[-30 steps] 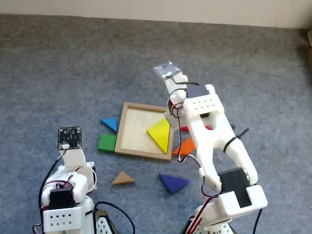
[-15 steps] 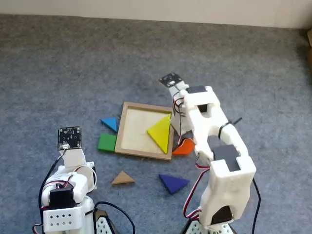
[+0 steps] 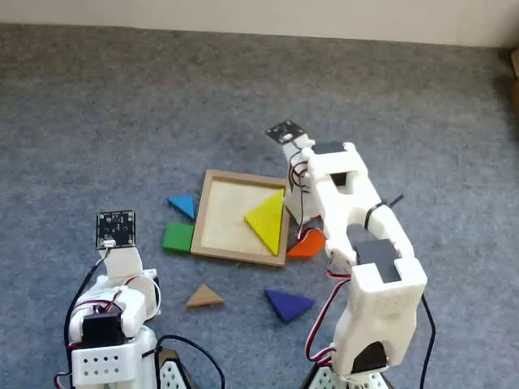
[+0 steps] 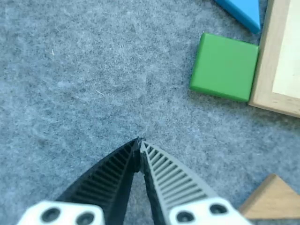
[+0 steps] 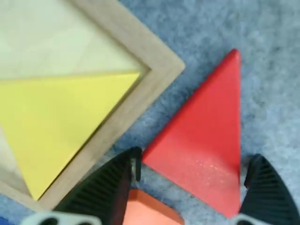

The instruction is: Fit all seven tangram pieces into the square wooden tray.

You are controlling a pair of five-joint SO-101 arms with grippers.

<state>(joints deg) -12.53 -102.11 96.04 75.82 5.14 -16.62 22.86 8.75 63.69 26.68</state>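
While the yellow triangle [image 3: 268, 220] lies inside the tray [image 3: 200, 212], the red triangle [image 5: 201, 145] sits just outside its corner, between the right gripper's [image 5: 194, 164] spread fingers (orange piece [image 3: 306, 245] close beside). A green square [image 4: 225, 65] lies against the rim. The left gripper's [image 4: 139, 143] fingers are together.

Soft, even light falls across the grey carpet [image 3: 122, 97] in the high view, with no hard-edged shadows. Only a faint dark smudge lies on the carpet beside the right arm [image 3: 349, 211], whose white shell is the brightest surface there. In the left wrist view the green square [image 4: 224, 66] throws a thin shadow along one edge. In the right wrist view a small speckled glint sits on the red triangle [image 5: 201, 140], and the wooden tray [image 5: 140, 56] darkens a narrow strip of carpet along its rim.
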